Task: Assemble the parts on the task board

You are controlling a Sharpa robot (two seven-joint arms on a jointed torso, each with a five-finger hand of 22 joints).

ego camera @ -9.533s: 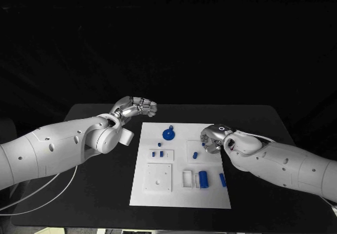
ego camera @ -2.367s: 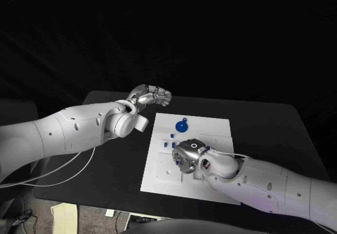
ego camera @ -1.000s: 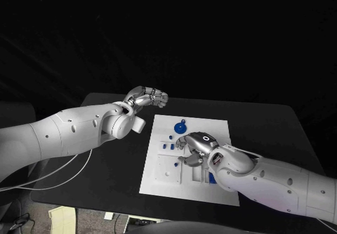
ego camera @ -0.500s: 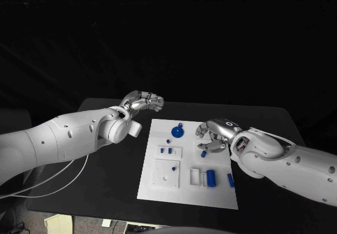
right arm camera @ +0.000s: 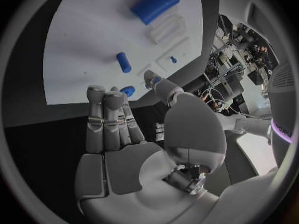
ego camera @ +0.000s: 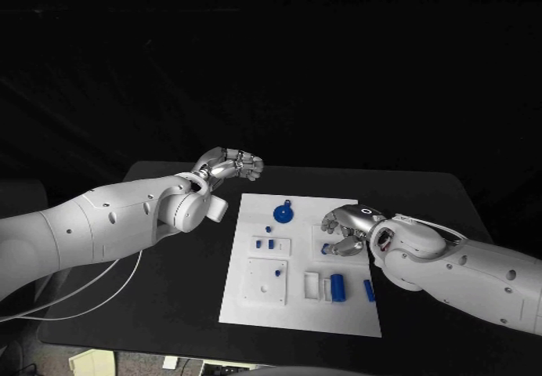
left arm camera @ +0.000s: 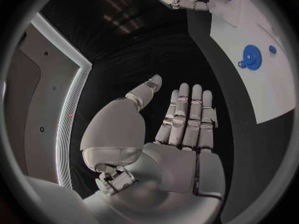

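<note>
Right hand (ego camera: 345, 231): fingers curled over a small blue peg (ego camera: 325, 250) on the task board (ego camera: 258, 313); contact unclear.
Left hand (ego camera: 230, 165): fingers curled in, holding nothing, beyond the board.

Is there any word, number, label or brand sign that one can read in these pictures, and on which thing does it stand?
None can be read.
The task board is plain white, with no print visible.
The blue parts, such as the round gear-like part and the cylinder, show no marks.
The left hand and the right hand show no legible label.
In the right wrist view, equipment in the room behind is too small and blurred to read.
</note>
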